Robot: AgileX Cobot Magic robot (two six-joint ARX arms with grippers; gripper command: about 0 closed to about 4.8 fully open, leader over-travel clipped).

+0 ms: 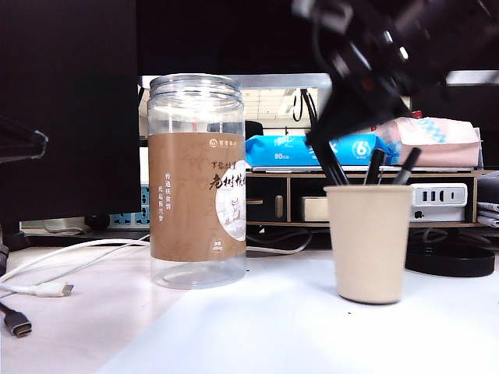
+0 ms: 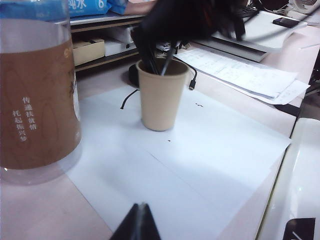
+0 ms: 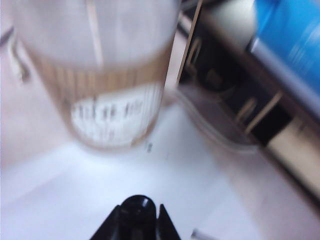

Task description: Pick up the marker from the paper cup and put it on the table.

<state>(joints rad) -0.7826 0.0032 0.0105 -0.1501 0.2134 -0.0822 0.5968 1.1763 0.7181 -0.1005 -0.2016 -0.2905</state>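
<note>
Black marker [image 3: 138, 206] end-on between right gripper [image 3: 136, 220] jaws, clamped | paper cup [image 1: 368, 241] below | left gripper [image 2: 138, 220] closed, apart.

The clear jar [image 1: 196, 181] left of centre in the exterior view carries a brown label with Chinese brush characters; "传递扶贫情" reads at the left of the left wrist view. The blue tissue pack [image 1: 312, 149] behind shows a white "6". Some other print is illegible.
</note>
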